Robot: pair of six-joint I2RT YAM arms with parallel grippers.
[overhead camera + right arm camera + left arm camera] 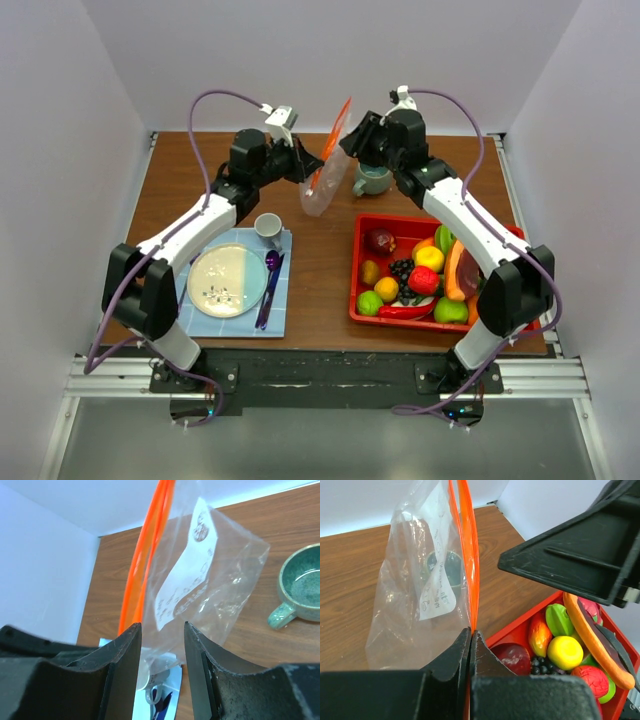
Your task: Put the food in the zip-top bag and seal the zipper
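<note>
The left end effector (470, 636) is clamped shut on the zipper (474, 580), its 2 fingers pressed together over the orange-red strip at one end of the mouth. It holds the zip-top bag (415, 605) up at the far middle of the worktop (320, 270), with the strip rising at a slant and the clear body hanging beside it. The right end effector (161, 625) faces it from the other side. Its 2 fingers stand apart, with the bag's film showing in the gap between them. It does not look like a pinch, though whether a finger touches the film I cannot tell.

The task looks barely begun. The bag holds nothing but a white label, and the 2 lips of the strip lie close together, so the mouth is hardly open. All the food (412, 275) sits piled in the red tray (400, 217) at the near right of the worktop. Widening the mouth, loading every piece and pressing the strip closed are all left to do.

The food lies apart from both end effectors, nearer the arm bases. In the left wrist view the tray is just right of the closed fingers, lower down.
</note>
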